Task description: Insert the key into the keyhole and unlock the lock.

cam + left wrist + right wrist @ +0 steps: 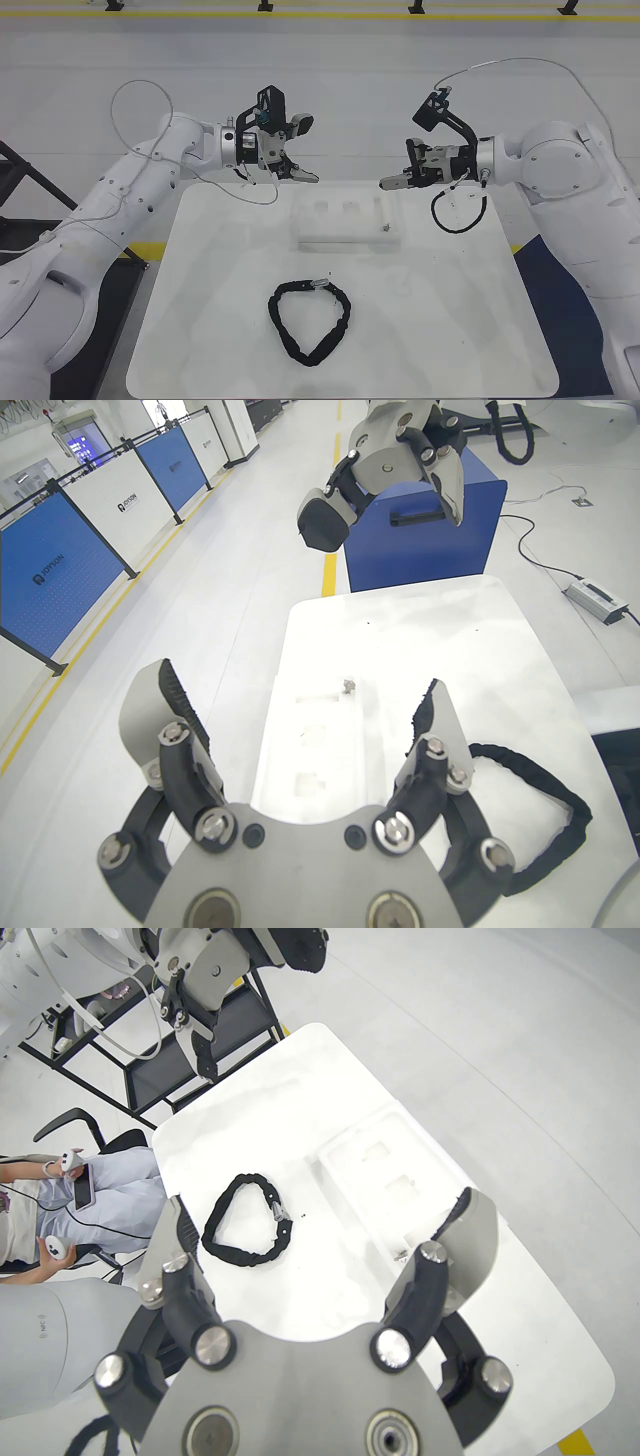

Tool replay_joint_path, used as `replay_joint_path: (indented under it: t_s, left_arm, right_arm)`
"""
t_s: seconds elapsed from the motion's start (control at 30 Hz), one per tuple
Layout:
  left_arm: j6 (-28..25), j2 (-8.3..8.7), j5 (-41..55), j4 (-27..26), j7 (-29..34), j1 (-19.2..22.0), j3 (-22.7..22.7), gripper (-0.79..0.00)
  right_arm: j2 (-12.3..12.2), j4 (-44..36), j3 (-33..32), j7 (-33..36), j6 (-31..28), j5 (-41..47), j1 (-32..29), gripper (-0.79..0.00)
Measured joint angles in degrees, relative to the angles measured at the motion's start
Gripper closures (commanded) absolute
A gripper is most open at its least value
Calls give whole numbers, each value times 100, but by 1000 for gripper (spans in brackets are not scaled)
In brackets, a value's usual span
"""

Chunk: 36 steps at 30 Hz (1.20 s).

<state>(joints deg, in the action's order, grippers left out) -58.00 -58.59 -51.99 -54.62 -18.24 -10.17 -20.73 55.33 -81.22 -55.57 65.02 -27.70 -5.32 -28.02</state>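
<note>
A black fabric-covered chain lock (310,320) lies in a loop on the white table (200,300), near its front middle. Its metal lock end (277,1213) faces the foam tray. A small metal key (384,227) rests at the right end of the white foam tray (348,235), also seen as the key (348,685) and the key (401,1255). My left gripper (303,152) hangs open above the table's far left edge, with nothing in it. My right gripper (393,184) is open above the far right edge, close to the key's end of the tray.
The foam tray (320,750) has several shallow square pockets. A blue cabinet (420,545) stands beyond the table's right side and a black rack (200,1058) beyond its left side. Bare table surface surrounds the chain lock (245,1223).
</note>
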Motion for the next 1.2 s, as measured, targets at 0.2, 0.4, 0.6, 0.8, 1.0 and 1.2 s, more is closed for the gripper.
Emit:
replay_joint_path:
  t_s: [0.2,0.4,0.6,0.8,1.0,1.2]
  left_arm:
    - [0,0,0,0,0,0,0,-785]
    - [0,0,0,0,0,0,0,-785]
    - [0,0,0,0,0,0,0,-785]
    - [0,0,0,0,0,0,0,-785]
    - [0,0,0,0,0,0,0,-785]
    - [0,0,0,0,0,0,0,-785]
  right_arm:
    - [0,0,0,0,0,0,0,-785]
    - [0,0,0,0,0,0,0,-785]
    - [0,0,0,0,0,0,0,-784]
    - [0,7,0,-6,6,-1,-6,-785]
    - [-6,146,73,-188,314,-268,-220,-785]
    - [87,562,401,-189,603,-410,-209,-785]
